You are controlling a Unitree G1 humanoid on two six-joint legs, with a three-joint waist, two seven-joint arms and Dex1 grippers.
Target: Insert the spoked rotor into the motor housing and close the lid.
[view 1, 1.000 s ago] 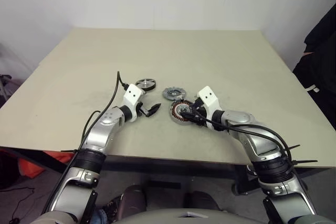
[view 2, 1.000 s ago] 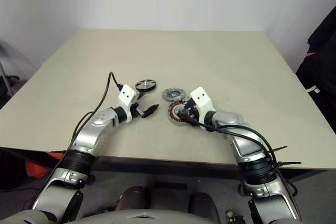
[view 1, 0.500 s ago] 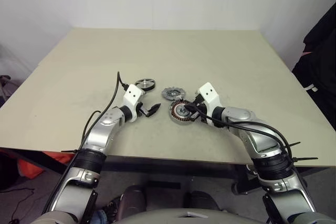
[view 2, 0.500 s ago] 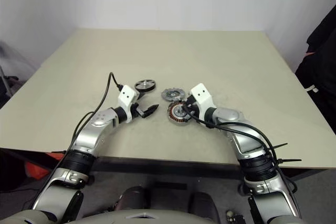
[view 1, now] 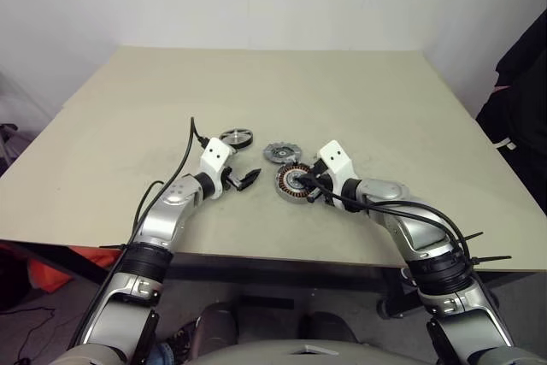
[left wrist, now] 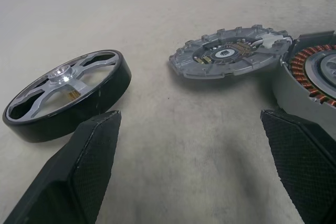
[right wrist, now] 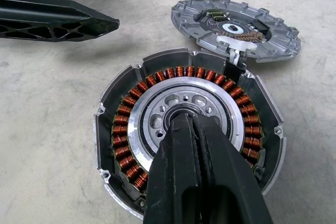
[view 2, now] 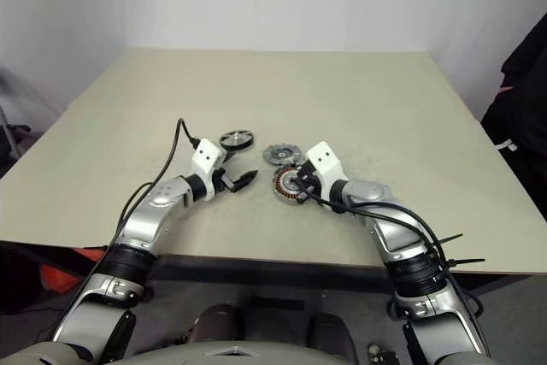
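**Right claw pinning the housing while the rotor waits**

The right claw (right wrist: 186, 124) is pressing its fingers together, tips sitting on the hub at the centre of the housing (right wrist: 157, 106), inside the ring of copper coils. It is pinching nothing that can be made out; the closed tips are probably steadying the housing on the counter (view 1: 359, 91) so it cannot slide when a part is pushed in.

The left claw (left wrist: 194, 145) is hanging spread wide and empty just above the counter, between rotor and housing, fingers pointing toward the parts, which suits a reach for the rotor.

The rotor (left wrist: 65, 90) is lying flat on the counter, apart from the housing and not yet inserted. The lid (left wrist: 231, 51) is resting inner face up, its edge just beside the housing rim, close at hand for closing afterwards.
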